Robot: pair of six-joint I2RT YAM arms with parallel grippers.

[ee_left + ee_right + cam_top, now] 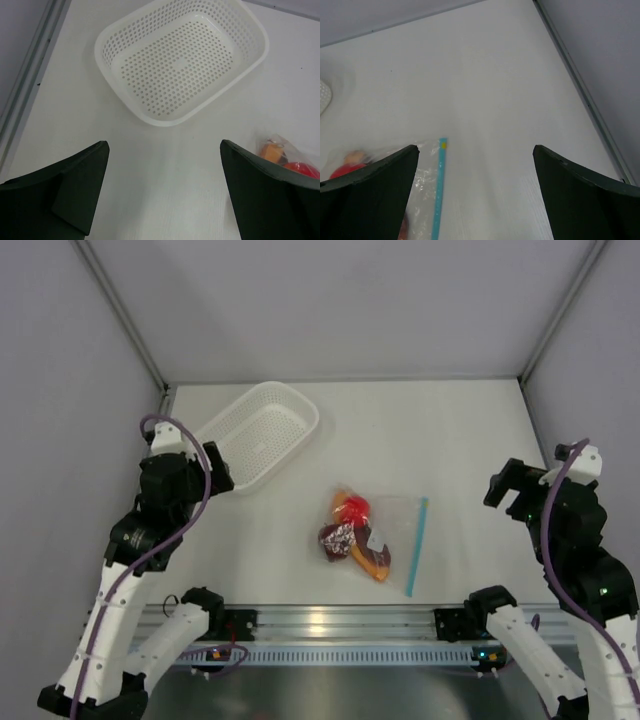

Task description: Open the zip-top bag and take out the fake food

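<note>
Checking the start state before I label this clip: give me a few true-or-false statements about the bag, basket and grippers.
The fake food sits inside the zip-top bag. True.
The white basket holds a toy piece. False: it is empty.
The left gripper clamps the bag. False: it is open, holding nothing.
The right gripper is open. True.
The bag's blue zip strip is on its side nearer the right gripper. True.

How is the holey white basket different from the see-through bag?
The white perforated plastic basket is empty; the clear zip-top plastic bag holds toy food. The basket has raised walls; the bag lies flat. The basket sits back left; the bag sits near the middle front. Both rest on the table.
</note>
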